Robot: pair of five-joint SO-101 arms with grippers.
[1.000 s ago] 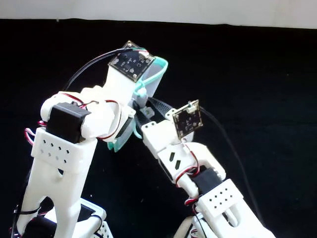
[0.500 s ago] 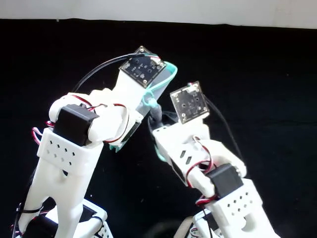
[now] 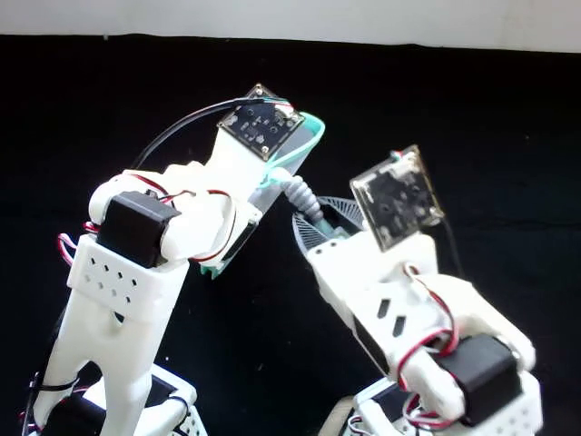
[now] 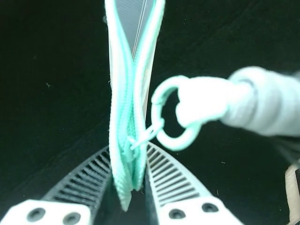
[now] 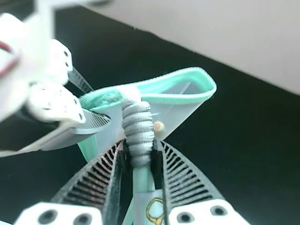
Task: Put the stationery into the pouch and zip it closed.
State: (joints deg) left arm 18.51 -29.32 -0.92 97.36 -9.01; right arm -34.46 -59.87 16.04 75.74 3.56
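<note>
The left tool clamps one end of the mint pouch; the right tool pinches the grey pull cord — best drawn straight along the teeth, pouch taut — never sideways.

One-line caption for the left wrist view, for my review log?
Left gripper clamps the teal pouch at its zipper edge; the ring pull, tied to a grey cord, extends sideways.

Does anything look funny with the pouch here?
Yes. The pouch is not lying flat; it is held up edge-on between the arms. The left gripper pinches its zip end, and the right gripper grips the grey cord on the zip. The far end seems to gape open, so the zip looks unfinished.
</note>
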